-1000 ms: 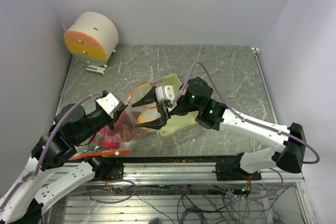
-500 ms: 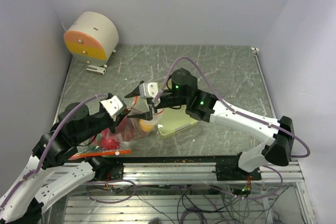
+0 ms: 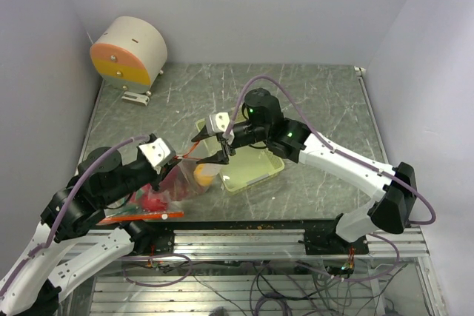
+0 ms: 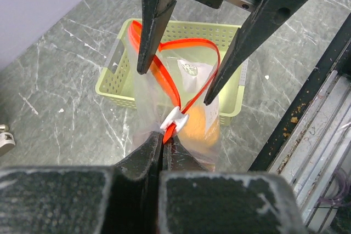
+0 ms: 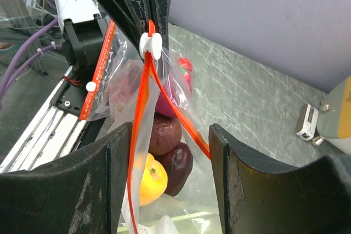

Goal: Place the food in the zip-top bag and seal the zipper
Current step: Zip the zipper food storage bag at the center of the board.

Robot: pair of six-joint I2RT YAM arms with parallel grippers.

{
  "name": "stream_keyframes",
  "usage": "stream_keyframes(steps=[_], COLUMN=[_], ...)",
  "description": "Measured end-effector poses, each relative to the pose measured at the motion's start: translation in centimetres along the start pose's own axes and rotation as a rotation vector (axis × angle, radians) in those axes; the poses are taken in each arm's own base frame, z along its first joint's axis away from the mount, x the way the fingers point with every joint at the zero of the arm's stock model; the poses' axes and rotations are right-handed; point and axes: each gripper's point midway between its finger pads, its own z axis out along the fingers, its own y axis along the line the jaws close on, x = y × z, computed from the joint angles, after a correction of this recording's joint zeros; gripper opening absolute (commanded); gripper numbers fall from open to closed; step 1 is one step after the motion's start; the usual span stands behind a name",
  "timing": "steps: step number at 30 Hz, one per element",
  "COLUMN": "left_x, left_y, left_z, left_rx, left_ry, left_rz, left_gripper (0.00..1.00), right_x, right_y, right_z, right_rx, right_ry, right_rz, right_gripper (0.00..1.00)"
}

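**Item:** clear plastic zip-top bag with red-orange zipper track and small white slider.

**Location:** hangs upright between the two arms at the near side of the grey marbled table. It is just left of the pale green perforated plastic tray.

**Contents:**
- one yellow-orange round toy fruit
- two dark maroon round fruits

Red toy produce shows outside the bag, in a second bag at the table's near left, and the bag hides part of the tray's inside.

**Left gripper****:** jaws pressed together, clamped on the end of the zipper track right beside the slider, holding the bag up.

**Right gripper****:** jaws apart, one finger on each side of the bag's mouth, gripping nothing. Whether either finger touches the plastic cannot be told.

**Zipper:** unsealed. The two sides of the track spread into an open loop, and the slider sits at the clamped end.

**Progress, as judged:**
- Loading looks finished or nearly so.
- Sealing is not yet done. The slider has the whole track to travel, or the two sides must be pressed shut along their length.
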Motion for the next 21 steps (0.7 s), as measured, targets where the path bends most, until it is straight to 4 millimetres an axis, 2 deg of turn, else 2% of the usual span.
stream_keyframes(steps=[5, 9, 11, 12, 15, 19, 20, 21], left_x=[0.0, 0.1, 0.1, 0.1, 0.1, 0.0, 0.0, -0.1], left_y=[0.0, 0.0, 0.1, 0.1, 0.1, 0.1, 0.1, 0.1], left_z=[0.0, 0.0, -0.1, -0.1, -0.1, -0.1, -0.1, -0.1], left_rx=[0.000, -0.002, -0.003, -0.003, -0.004, -0.004, -0.004, -0.005], left_ry=[0.002, 0.005, 0.004, 0.003, 0.001, -0.001, -0.002, -0.006], left_rz=[0.001, 0.002, 0.003, 0.003, 0.003, 0.005, 0.008, 0.010], left_gripper=[0.07, 0.07, 0.07, 0.07, 0.07, 0.07, 0.09, 0.17], right_x=[0.2, 0.7, 0.9, 0.9, 0.7, 0.9, 0.9, 0.8], right_y=[0.5, 0.6, 0.6, 0.6, 0.0, -0.8, -1.0, -1.2], right_z=[0.2, 0.5, 0.7, 0.7, 0.8, 0.9, 0.9, 0.8], right_rx=[-0.028, -0.041, -0.042, -0.040, -0.004, 0.053, 0.071, 0.080], right_ry=[-0.008, -0.004, -0.002, -0.002, -0.009, -0.006, -0.005, -0.006], right_rz=[0.019, 0.051, 0.070, 0.080, 0.105, 0.157, 0.171, 0.179], right_gripper=[0.52, 0.41, 0.31, 0.18, 0.00, 0.00, 0.00, 0.00])
